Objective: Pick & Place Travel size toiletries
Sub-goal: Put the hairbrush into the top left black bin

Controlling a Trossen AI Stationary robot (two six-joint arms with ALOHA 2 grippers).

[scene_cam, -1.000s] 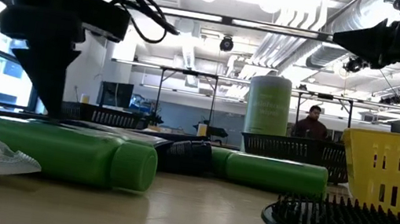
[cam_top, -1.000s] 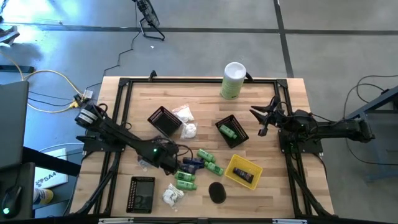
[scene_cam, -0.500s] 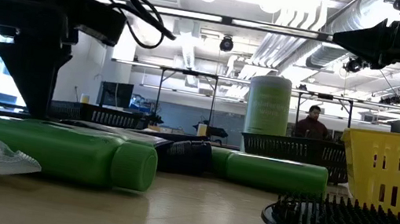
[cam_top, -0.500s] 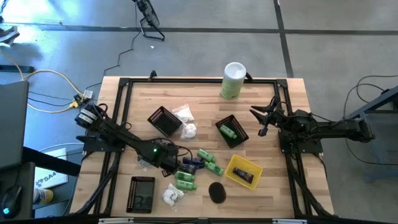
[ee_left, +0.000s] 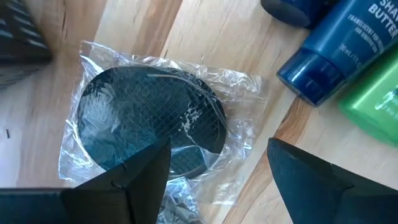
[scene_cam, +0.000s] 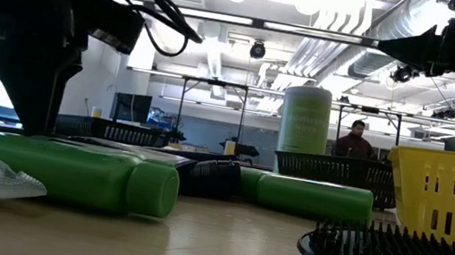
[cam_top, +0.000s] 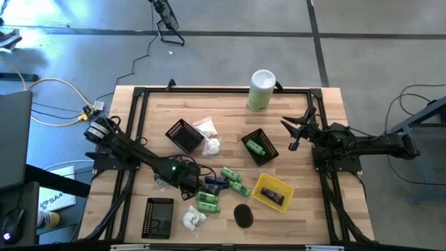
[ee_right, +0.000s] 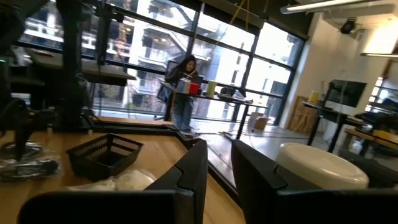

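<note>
Straddling a bagged black disc [ee_left: 152, 118], left fingers [ee_left: 134, 180] apart; right fingers [ee_right: 189, 171] nearly together.

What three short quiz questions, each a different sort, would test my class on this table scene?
1. True or false: the left gripper has its fingers spread above a round black disc in clear plastic wrap.
2. What lies in the open black plastic basket near the table's middle? A) a bright green little bottle B) a white packet C) nothing
3. Fill in: the tall white-and-green canister stands at the table's ___ edge.

Key: 1 true; 2 A; 3 far
</note>
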